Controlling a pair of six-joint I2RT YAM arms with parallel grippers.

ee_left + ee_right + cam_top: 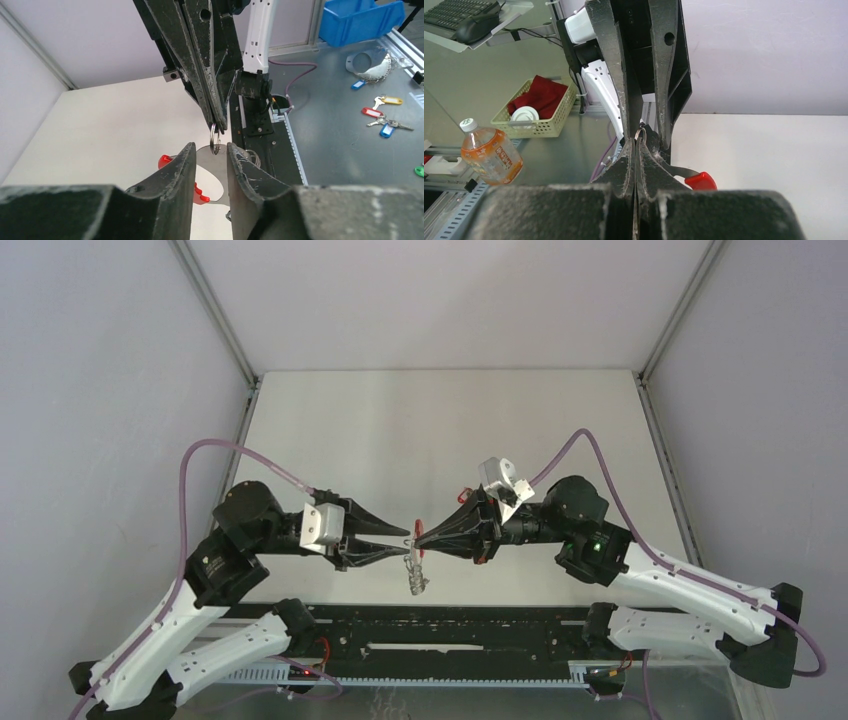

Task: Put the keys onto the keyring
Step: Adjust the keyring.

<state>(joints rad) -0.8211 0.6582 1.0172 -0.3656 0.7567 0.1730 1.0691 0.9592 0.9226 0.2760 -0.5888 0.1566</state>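
the left gripper (pixel 408 541) reaches in from the left above the pale table (pixel 450 420), its tips almost meeting those of the right arm over the near middle. its jaws stand apart: in the left wrist view a clear gap shows between its two fingers (pixel 180 165), and nothing is clamped in them.

just beyond that gap, in line with it, hangs the keyring (pixel 215 139), a thin metal loop. a flat, curved silvery piece shows behind and below the ring, between the same fingers. whether either finger touches the ring cannot be told.

the red strap (pixel 165 161) peeks out on the left of those fingers and again lower down in the gap.

the keys (pixel 415 578) dangle in a small silvery bunch straight below the meeting point of the two grippers, clear of both sets of tips and above the table's near edge.

the right gripper (pixel 422 538) comes in from the right with its jaws pressed together, pinching the top of the keyring at its very tips; in the right wrist view the ring pokes out just above its closed fingers, with the red strap off to their right.
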